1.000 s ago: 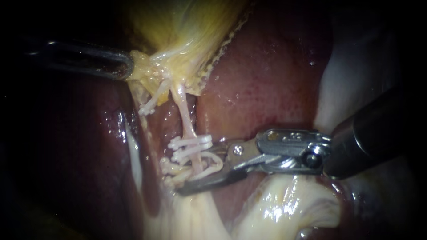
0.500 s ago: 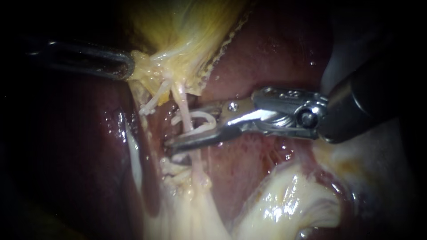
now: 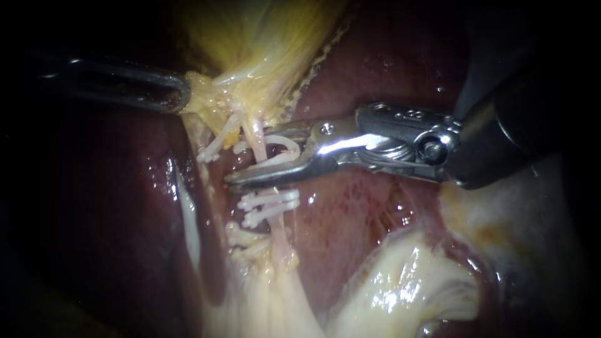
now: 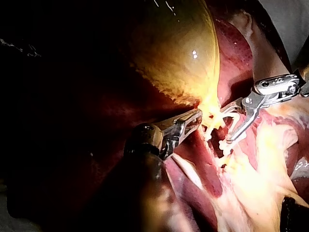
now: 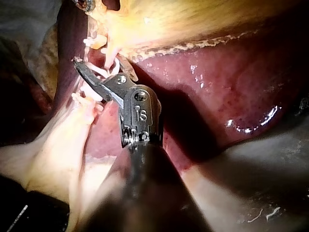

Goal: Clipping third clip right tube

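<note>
Clips [image 3: 269, 205] sit mid-frame on the tube [image 3: 255, 134]; the right instrument [image 3: 249, 156] holds an open clip [image 3: 287, 149] in its jaws astride it, unsqueezed, while the left instrument [image 3: 181, 94] has its jaws gripping the gallbladder [image 3: 263, 56].

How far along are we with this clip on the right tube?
Done: two closed clips sit across the right tube. In hand: my right instrument holds the new clip, not yet closed, in its jaws, straddling the tube just above those two. Left: squeeze it shut, let go and back out. That looks close, though the upper jaw's tip is hard to see.
</note>
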Robot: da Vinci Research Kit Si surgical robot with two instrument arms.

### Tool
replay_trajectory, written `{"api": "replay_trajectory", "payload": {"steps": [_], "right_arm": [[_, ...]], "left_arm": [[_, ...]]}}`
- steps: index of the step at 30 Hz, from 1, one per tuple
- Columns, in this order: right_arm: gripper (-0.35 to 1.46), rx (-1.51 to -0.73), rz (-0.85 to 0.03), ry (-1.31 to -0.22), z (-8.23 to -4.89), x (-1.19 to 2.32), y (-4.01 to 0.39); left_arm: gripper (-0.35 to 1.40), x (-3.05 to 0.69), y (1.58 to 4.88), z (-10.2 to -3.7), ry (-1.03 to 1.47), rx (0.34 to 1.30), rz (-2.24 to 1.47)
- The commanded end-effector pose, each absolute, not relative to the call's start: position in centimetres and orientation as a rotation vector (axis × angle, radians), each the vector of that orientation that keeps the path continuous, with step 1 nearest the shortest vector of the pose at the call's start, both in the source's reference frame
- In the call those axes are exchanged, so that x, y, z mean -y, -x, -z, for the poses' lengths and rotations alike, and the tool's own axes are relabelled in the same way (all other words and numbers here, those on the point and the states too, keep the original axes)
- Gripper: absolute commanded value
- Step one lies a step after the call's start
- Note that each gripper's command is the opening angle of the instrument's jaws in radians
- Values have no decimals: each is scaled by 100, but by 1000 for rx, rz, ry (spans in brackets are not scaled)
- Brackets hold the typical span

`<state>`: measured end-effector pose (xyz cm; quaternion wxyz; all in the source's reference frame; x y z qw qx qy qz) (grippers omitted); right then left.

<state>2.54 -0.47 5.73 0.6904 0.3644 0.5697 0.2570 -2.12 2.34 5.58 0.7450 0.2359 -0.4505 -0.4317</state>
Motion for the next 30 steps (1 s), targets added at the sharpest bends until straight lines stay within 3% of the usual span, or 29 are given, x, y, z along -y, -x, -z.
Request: {"api": "replay_trajectory", "payload": {"steps": [1, 5, 17, 20, 22, 30], "right_arm": [[49, -1291, -585, -850, -571, 47, -256], [49, -1360, -609, -942, -567, 47, -257], [45, -1370, -570, -1023, -556, 48, -258], [29, -1364, -599, -1020, -557, 48, -257], [4, -1361, -627, -1010, -558, 47, -260], [-35, -1330, -681, -1057, -563, 49, -264]], "left_arm": [[-35, -234, 211, -558, -516, 986, 945], [-35, -234, 211, -558, -516, 986, 945], [-35, -234, 211, -559, -516, 986, 945], [-35, -234, 211, -559, -516, 986, 945], [-35, -235, 212, -560, -516, 986, 945], [-35, -235, 211, -561, -516, 986, 945]]}}
